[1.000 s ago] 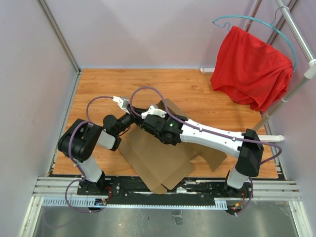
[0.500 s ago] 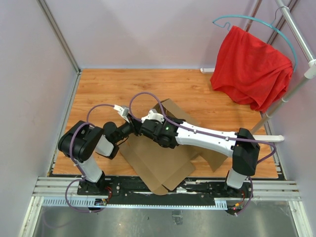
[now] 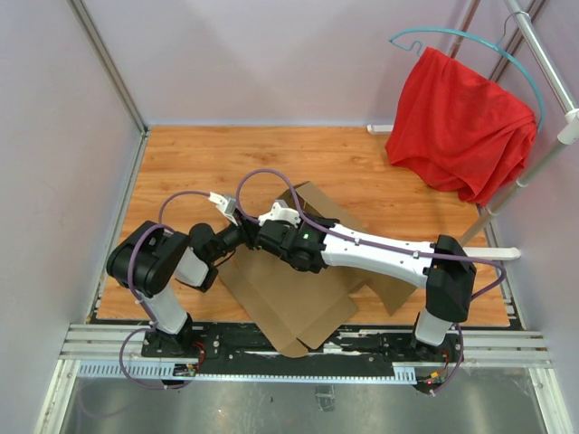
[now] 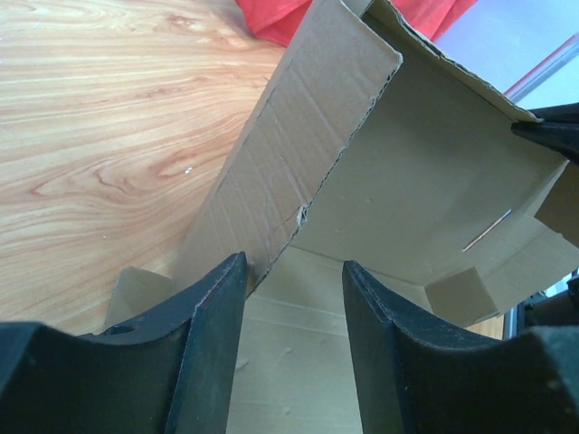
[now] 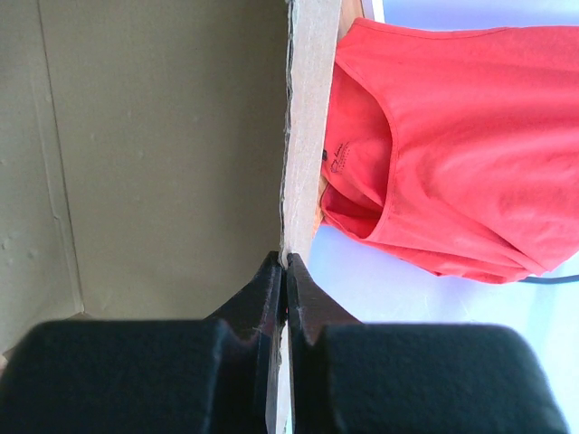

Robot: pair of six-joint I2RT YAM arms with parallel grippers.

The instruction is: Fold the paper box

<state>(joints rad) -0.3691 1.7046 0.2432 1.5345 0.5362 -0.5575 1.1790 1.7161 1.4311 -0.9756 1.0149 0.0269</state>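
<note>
The paper box (image 3: 291,297) lies partly unfolded on the wooden counter (image 3: 353,154), in front of the two arm bases and a little left of the middle. Most of the brown sheet is flat, with its near flaps reaching the counter's front edge. One panel at the far side is raised and stands up from the rest.

The right tool (image 5: 285,263) is closed on the thin edge of that raised panel, its two fingers pressed together with the cardboard pinched between them. The right arm reaches across the sheet from the right side to get there.

The left tool (image 4: 291,264) is open, its fingers well apart. The lower end of a tilted flap comes down into the gap, close to the left finger (image 4: 217,307), but the fingers do not squeeze it. Beyond it the inner face of the box shows, with creases and a small slot.

At the far right corner a red cloth (image 3: 461,127) hangs from a teal hanger (image 3: 452,36) on a metal rail (image 3: 543,54), well apart from the box.
</note>
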